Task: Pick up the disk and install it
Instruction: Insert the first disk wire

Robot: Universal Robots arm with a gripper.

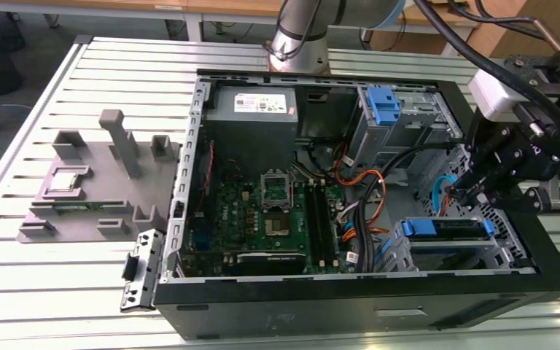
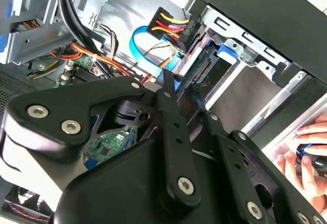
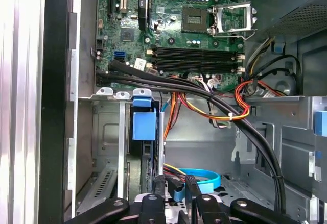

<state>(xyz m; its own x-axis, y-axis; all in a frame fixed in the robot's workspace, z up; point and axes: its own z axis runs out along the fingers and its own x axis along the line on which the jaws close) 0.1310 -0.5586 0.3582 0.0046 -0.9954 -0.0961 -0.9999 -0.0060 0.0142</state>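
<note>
- On the exterior view's left, one grey moulded fixture (image 1: 95,186) with several upright posts, resting on the slatted metal table (image 1: 27,292); one small square chip (image 1: 66,180) seated in it.
- Just beside the case's left wall, one silver metal bracket with a black latch lying on the table.
- In the middle, one open black computer case (image 1: 358,310) on its side, interior facing up.
- Inside, at the far left corner, one grey power-supply box (image 1: 256,102) with a white sticker.
- Below that, one green motherboard (image 1: 251,219) carrying one open processor socket (image 1: 275,191) and one bank of long memory slots (image 1: 316,219).
- Further right, one bundle of orange and black cables (image 1: 363,186), plus one bare blue plastic bracket (image 1: 382,106) in the far drive cage.
- In the near right bay, the disk (image 1: 442,228), flat in the metal cage with its blue rail facing the motherboard; seen edge-on in the first wrist view (image 3: 143,127).
- One looped blue ribbon cable (image 3: 204,175) on the case floor beside that bay.
- At the right, one black gripper (image 1: 469,195) lowered into the case just beyond the disk, over the blue cable; partly open.
- In the second wrist view, one person's two hands outside the case wall.
</note>
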